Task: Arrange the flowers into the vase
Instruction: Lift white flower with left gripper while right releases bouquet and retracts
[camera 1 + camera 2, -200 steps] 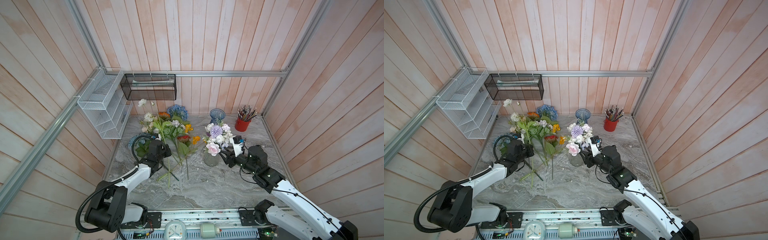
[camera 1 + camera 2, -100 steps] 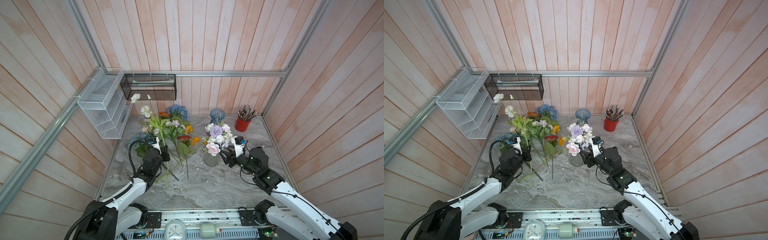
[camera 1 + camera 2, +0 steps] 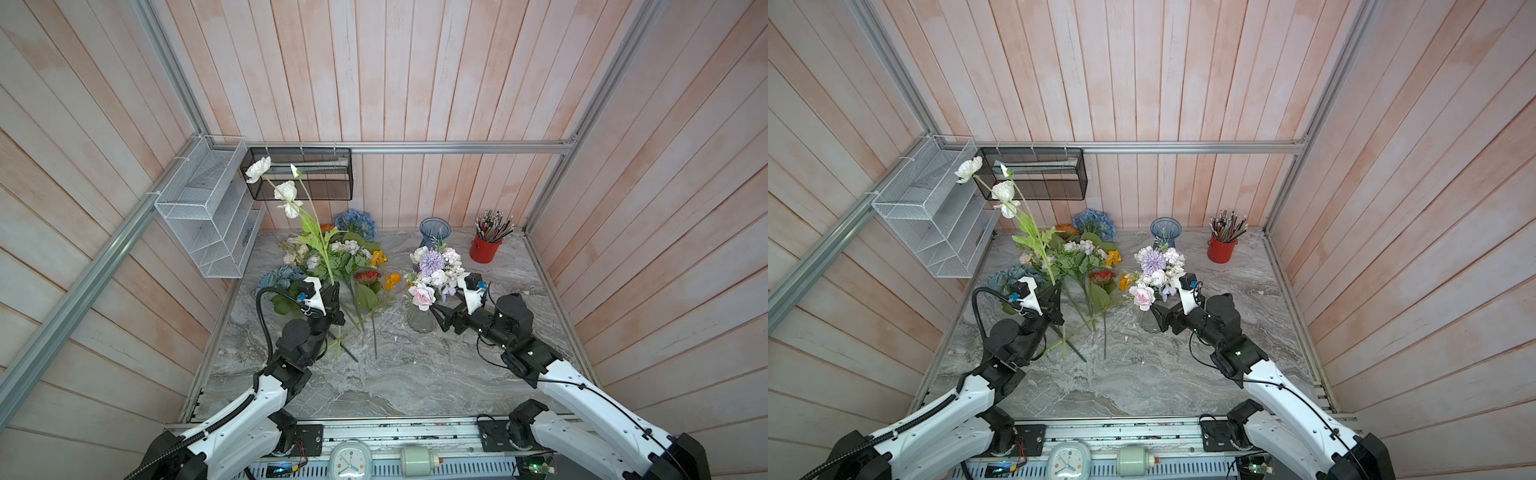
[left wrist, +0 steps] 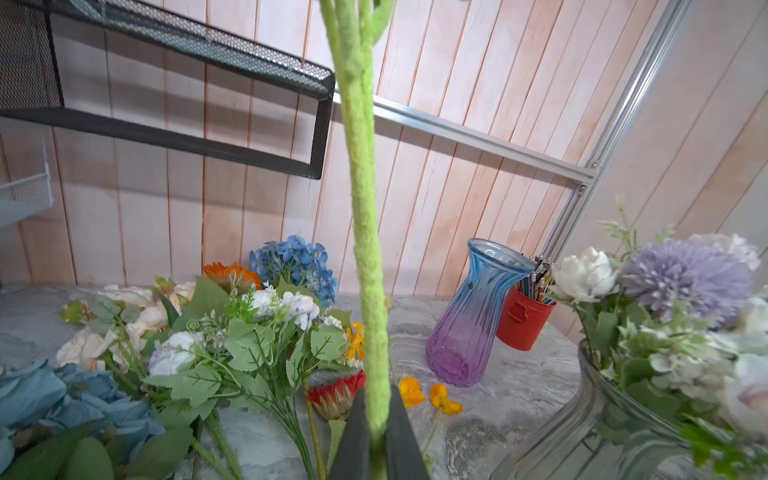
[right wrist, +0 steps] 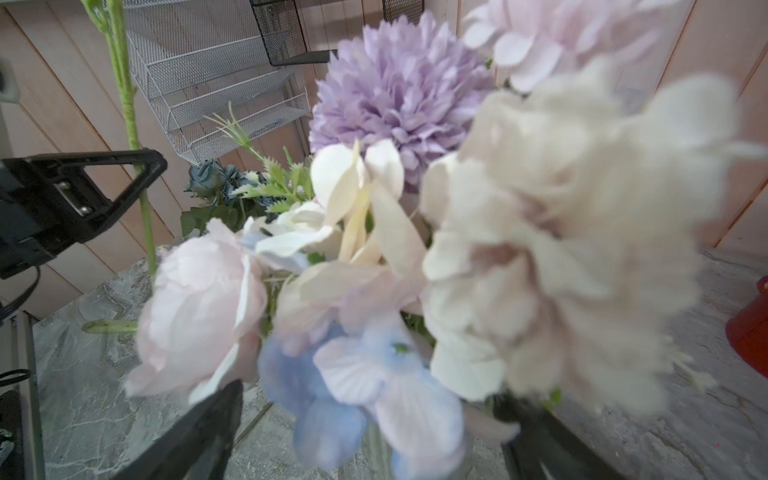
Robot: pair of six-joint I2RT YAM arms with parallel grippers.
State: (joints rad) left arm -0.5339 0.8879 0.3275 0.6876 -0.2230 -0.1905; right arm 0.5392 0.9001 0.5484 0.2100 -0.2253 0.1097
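- The left gripper (image 3: 333, 296) is pinched tight on the lower green stem of a white poppy (image 3: 286, 192). The wrist view shows the stem rising straight out of the closed jaws.
- The right gripper (image 3: 439, 316) has its jaws spread wide on either side of the clear vase (image 3: 419, 322), just right of centre in both top views. I see no squeeze on the glass.
- Progress, as I judge it, is partway. A bouquet (image 3: 433, 266) of lilac, white and pink blooms already stands in the clear vase, and the poppy is lifted but not yet placed.
- Many loose flowers (image 3: 347, 259) lie heaped on the marble tabletop (image 3: 395, 374), left of centre. The blue-purple vase (image 3: 432, 232) at upper centre holds none.
- The left arm climbs from the lower left with its elbow bent and wrist turned up. The poppy leans toward the upper left, with its heads in front of the black mesh shelf (image 3: 328, 183).
- The right arm reaches in from the lower right, its forearm low and the claw pointing left at the vase.
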